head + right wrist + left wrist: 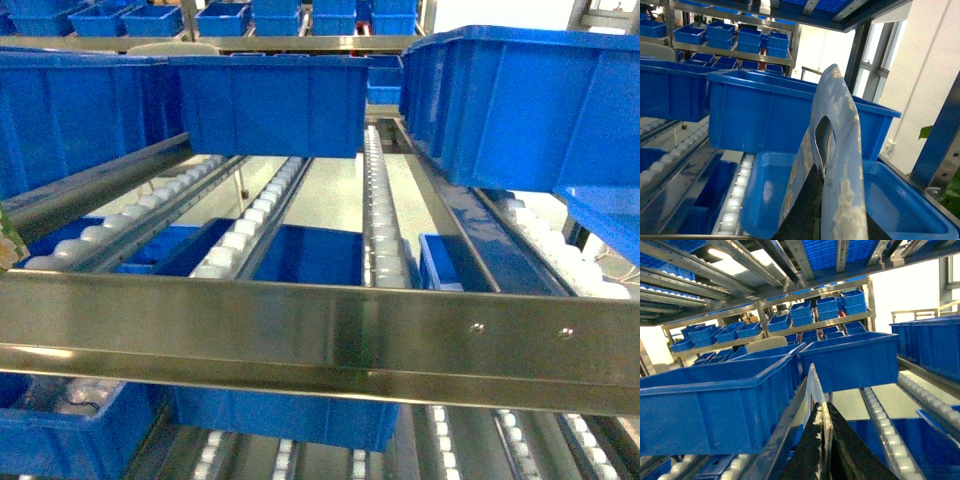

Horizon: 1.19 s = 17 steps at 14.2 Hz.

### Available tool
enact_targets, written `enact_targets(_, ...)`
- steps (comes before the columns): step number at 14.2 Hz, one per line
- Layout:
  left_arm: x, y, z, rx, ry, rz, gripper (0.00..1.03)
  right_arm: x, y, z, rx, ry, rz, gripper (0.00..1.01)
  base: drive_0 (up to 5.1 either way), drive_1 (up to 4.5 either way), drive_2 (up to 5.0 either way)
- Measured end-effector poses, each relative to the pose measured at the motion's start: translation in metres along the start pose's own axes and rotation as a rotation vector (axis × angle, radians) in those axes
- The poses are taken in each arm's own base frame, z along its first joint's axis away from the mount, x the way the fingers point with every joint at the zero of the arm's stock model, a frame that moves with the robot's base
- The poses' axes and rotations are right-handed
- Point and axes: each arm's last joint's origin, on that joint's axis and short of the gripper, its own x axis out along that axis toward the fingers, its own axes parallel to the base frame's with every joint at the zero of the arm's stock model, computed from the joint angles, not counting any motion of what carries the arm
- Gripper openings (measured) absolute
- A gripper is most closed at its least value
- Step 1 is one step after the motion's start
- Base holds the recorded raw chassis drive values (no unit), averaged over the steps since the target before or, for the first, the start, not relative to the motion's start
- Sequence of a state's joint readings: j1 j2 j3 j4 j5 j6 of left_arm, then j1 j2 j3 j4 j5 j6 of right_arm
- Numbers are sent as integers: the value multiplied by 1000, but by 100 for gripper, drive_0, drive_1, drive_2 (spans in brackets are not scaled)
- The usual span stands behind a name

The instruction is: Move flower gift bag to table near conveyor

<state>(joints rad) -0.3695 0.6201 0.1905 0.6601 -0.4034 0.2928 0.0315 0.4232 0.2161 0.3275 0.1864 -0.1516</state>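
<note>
Head view, left to right: three blue bins (270, 100) sit across the top of the frame on the conveyor (375, 200), with one steel crossbar (320, 340) along the bottom. Neither of my grippers shows here.

At the bottom centre of my left wrist view, my left gripper (824, 412) is pinched on one thin pale sheet (812, 385), seen edge-on. I can't tell what it is.

At the bottom centre of my right wrist view, my right gripper (822, 192) is clamped on the one flower gift bag (840, 115). It stands upright, its single handle hole (824, 135) showing, above a blue tray (900, 200).
</note>
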Motion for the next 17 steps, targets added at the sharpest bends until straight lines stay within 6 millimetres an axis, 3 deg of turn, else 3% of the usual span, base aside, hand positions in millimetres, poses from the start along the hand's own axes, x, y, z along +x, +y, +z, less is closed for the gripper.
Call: enact_targets(17, 0, 0, 0, 1, 2, -1, 2, 0, 0, 0, 0, 2, 0, 2, -469, 93, 380)
